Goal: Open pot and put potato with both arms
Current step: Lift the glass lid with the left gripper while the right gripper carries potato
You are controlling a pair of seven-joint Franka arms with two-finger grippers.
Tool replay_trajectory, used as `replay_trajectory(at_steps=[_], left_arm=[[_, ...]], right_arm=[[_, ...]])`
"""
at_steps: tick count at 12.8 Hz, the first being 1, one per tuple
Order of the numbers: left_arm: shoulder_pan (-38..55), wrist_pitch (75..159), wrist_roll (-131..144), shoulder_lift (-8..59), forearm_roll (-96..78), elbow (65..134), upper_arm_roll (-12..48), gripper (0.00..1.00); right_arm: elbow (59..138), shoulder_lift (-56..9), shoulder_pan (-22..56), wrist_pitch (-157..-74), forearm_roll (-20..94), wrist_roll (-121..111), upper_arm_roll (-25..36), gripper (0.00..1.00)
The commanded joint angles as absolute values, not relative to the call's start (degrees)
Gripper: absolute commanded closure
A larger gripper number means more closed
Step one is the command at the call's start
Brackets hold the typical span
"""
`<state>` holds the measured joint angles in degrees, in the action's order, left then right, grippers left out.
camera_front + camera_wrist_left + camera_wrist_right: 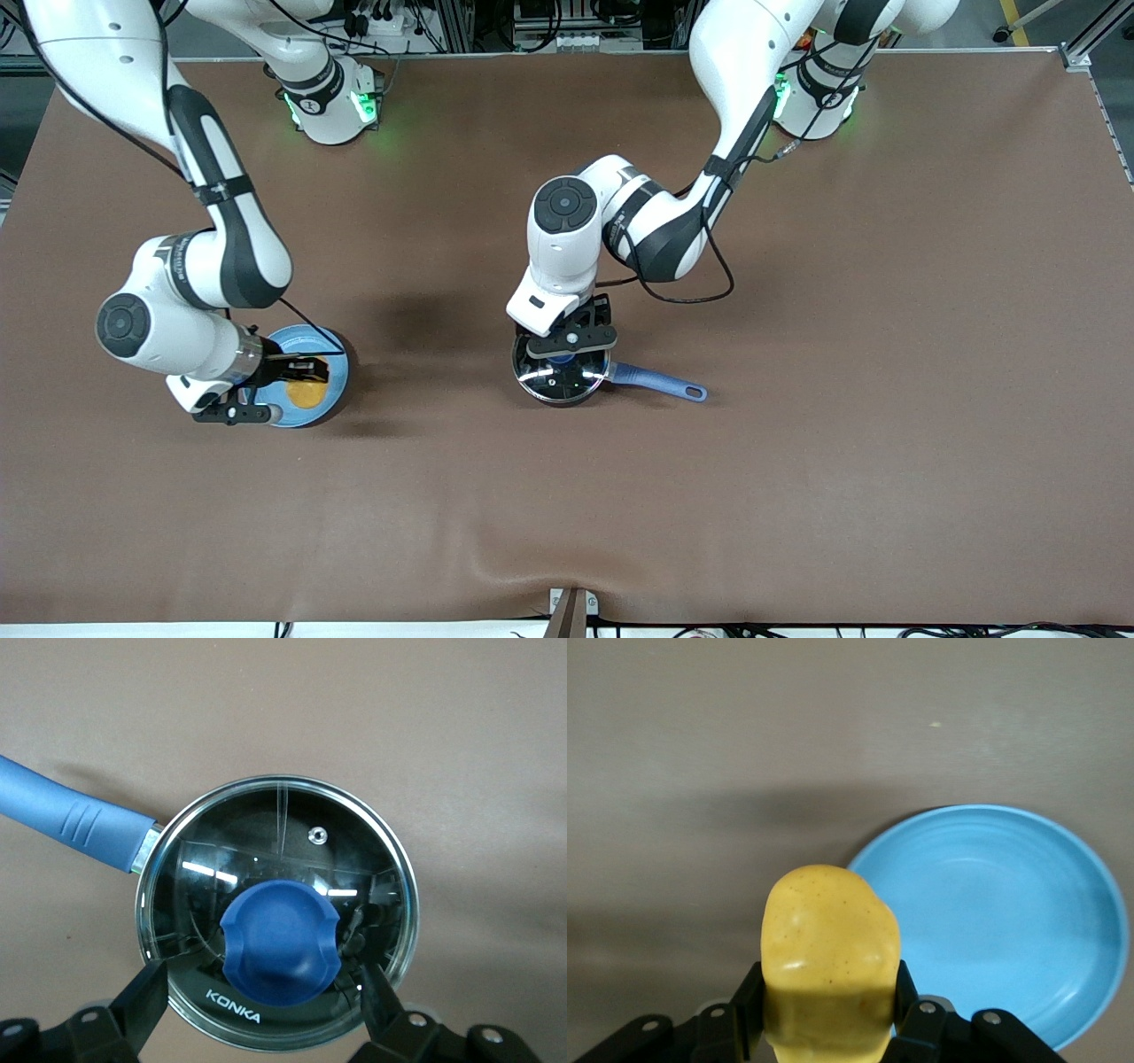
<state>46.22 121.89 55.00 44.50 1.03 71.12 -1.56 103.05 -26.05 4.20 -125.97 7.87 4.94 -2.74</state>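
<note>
Low in my frame's centre, left gripper [572, 339] hovers, unclosed, over the black saucepan's [560, 372] blue-knobbed glass lid [276, 912], risking slip, while right gripper [293, 372] pinches the yellow potato [829, 958] over the light-blue plate [1010, 904].

High front overview; close wrist views down onto pot [276, 926], plate [992, 921].

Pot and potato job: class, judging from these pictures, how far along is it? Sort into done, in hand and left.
Done: the right gripper is shut on the potato and holds it above the plate.
In hand: the left gripper is above the pot, its open fingers not yet down around the lid's knob; the lid sits on the pot.
Left: grip the knob, lift the lid, put the potato in.
</note>
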Motion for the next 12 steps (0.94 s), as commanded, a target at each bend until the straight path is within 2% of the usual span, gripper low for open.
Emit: replay_trajectory(at_steps=[1, 8, 12], left_arm=[[46.76, 123.91, 56.69, 46.31, 2.2, 69.79, -2.2, 0.14], [46.85, 126.65, 56.34, 47.72, 2.2, 69.61, -2.99, 0.14], [46.76, 127.44, 56.25, 48.07, 2.2, 69.61, -3.34, 0.18]], right_arm=[[100.12, -25.93, 8.42, -124.72, 8.96, 12.45, -2.37, 1.0], [93.35, -26.37, 15.37, -122.61, 11.59, 22.67, -2.46, 1.0], [91.15, -26.45, 18.54, -122.87, 14.85, 23.29, -2.37, 1.0]])
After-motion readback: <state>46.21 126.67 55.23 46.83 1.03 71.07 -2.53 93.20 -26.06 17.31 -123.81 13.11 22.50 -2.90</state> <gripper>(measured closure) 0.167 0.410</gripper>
